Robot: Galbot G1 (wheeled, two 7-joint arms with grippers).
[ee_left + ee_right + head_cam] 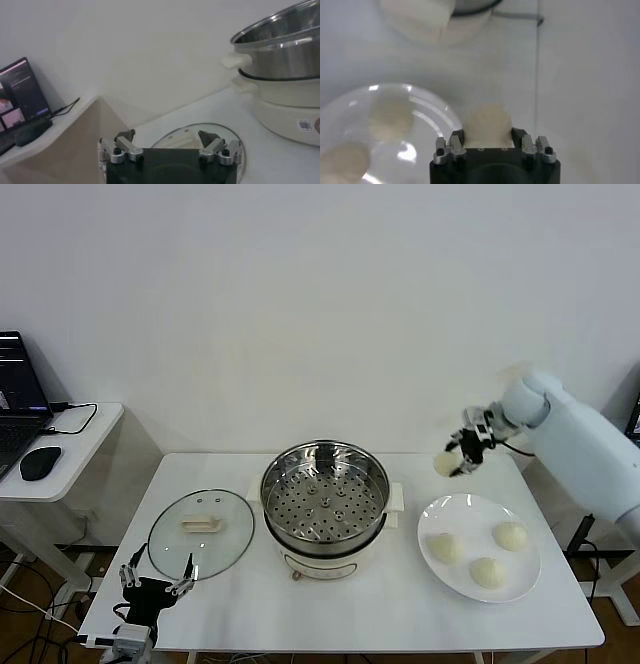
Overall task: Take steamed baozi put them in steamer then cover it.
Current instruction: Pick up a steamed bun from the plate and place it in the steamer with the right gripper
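Gripping a half-hidden baozi (487, 122), right gripper (462, 456) above plate (435, 514)

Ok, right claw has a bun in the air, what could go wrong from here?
1. The right claw holds one baozi above the table, beyond the plate and short of the steamer; a slip would likely drop it on the table.
2. The bun is soft; the squeeze may dent it.
3. The glass lid lies beside the open left claw, near the table edge; a clumsy pickup could nudge it off.
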